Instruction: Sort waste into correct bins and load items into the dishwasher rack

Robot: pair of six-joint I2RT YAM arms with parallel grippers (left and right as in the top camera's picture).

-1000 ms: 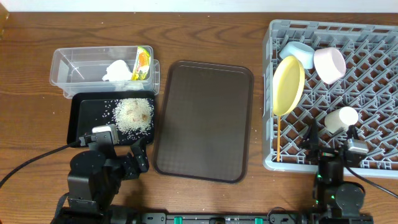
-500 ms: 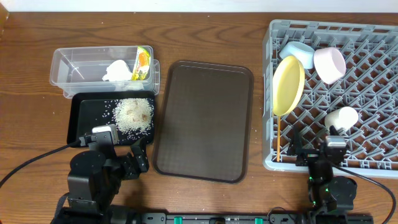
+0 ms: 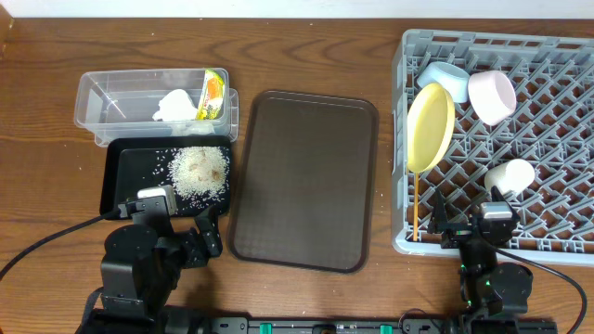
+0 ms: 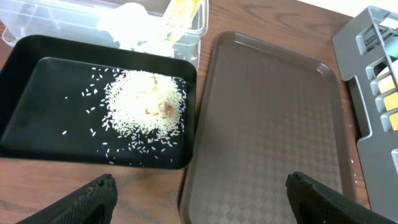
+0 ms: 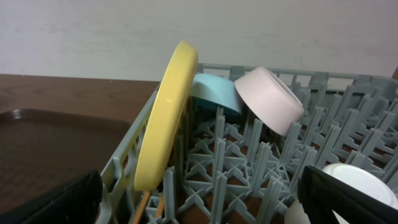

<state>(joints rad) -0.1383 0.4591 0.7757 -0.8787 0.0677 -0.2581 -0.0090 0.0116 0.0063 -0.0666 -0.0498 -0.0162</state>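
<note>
Placement of every task object appears complete, so the coming move is judged to be a retreat of the right pincer, which is seen spread wide and empty at the near wall of the dishwasher rack. The small pale cup lies just beyond this pincer and slightly to its right, inside the rack. The chopsticks lie beyond and to its left, with their long axis running front to back along the rack's left wall, below the upright yellow plate. The light blue bowl and the white-pinkish bowl are lodged at the far side. The right arm is the nearer one to all of these. The left pincer is likewise released and empty, near the black tray that holds the rice. The napkin and wrapper are contained in the clear tub. Compared with one second earlier, the right pincer has been lowered and shifted slightly to the left; the left arm and all objects are unchanged.
</note>
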